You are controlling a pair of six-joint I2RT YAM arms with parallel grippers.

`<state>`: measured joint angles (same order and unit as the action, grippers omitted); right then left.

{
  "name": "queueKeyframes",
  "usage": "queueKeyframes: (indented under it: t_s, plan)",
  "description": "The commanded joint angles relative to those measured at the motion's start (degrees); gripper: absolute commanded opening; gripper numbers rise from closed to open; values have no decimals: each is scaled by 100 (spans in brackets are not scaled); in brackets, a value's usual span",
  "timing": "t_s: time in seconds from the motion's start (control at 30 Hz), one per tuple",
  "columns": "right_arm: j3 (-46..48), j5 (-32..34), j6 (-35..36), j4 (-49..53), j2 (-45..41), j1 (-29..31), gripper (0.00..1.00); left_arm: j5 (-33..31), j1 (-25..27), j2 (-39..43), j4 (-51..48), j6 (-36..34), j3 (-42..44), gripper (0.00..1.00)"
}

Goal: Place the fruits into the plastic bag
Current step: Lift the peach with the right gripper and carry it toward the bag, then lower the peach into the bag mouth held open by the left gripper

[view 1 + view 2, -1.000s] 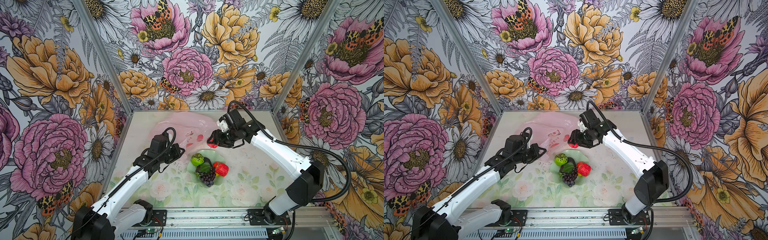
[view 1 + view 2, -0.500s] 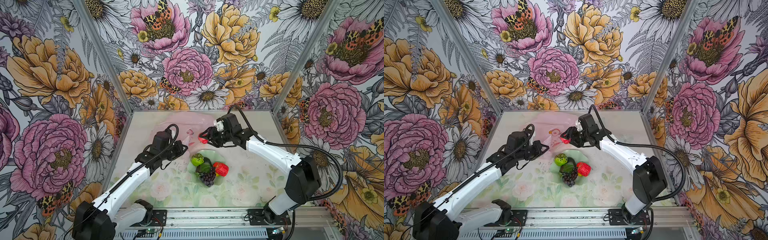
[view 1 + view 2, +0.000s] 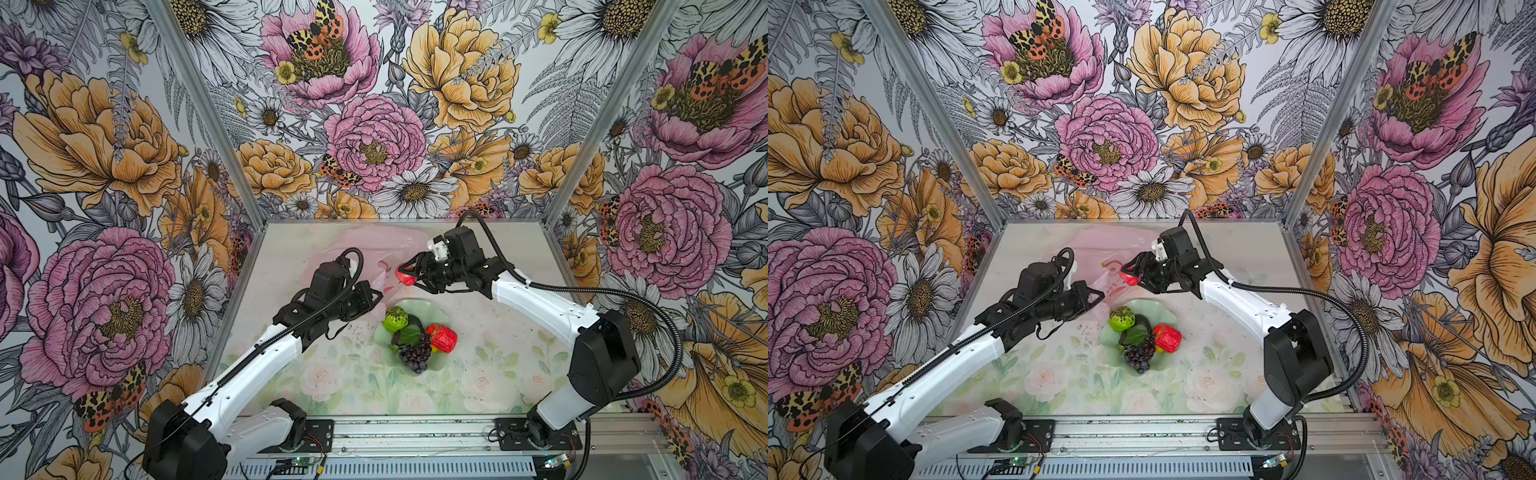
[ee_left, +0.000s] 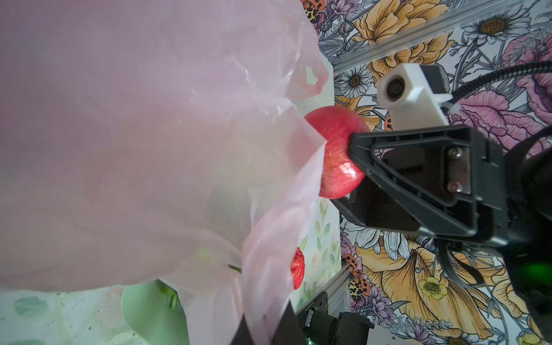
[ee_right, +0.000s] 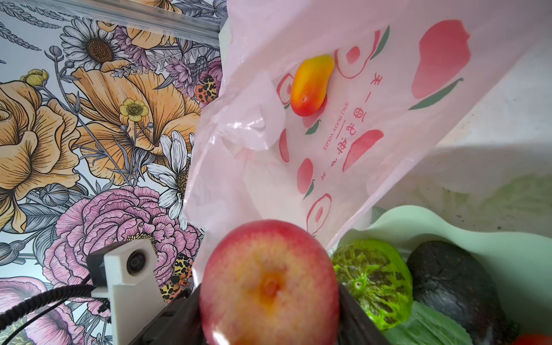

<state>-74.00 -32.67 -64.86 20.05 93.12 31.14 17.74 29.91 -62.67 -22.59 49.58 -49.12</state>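
Clamping the apple (image 5: 268, 286), the right gripper (image 3: 411, 276) is hovering at the mouth of the bag (image 5: 373, 89), which the closed left gripper (image 3: 374, 297) is seemingly pinching up. One mango (image 5: 312, 85) is lying inside; other fruits (image 3: 415, 357) are sitting on the dish (image 5: 478, 227).

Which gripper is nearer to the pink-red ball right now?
Right. The right gripper is shut on the pink-red ball, holding it at the mouth of the plastic bag. The left gripper pinches the bag's edge just beside the ball, apart from it.
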Motion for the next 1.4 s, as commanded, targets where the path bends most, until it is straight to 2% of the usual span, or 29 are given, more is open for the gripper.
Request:
queueKeyframes:
  t_s: [0.0,0.2,0.4,0.67,0.93,1.13,1.37]
  plan:
    - [-60,-143,-53,-203,246,-20,49,-188,62,106,2,87,-172,0]
    - [-403,-283,-140,-303,798,-33,49,-159,67,-42,-34,108,-408,0]
    - [-1039,-614,-124,-303,1520,-55,49,-299,276,-240,-47,172,-745,0]
    - [-1849,-659,-124,-455,2347,-105,49,-479,559,-325,-237,369,-1059,0]
    - [-2006,-77,-554,-1013,3021,-116,50,-519,612,-444,-311,511,-1169,0]
    - [-1999,382,-833,-1190,3260,-99,53,-147,585,-581,-506,174,-1362,0]
    - [-1995,871,-941,-1223,3400,-48,59,235,502,-536,-547,-237,-1125,0]
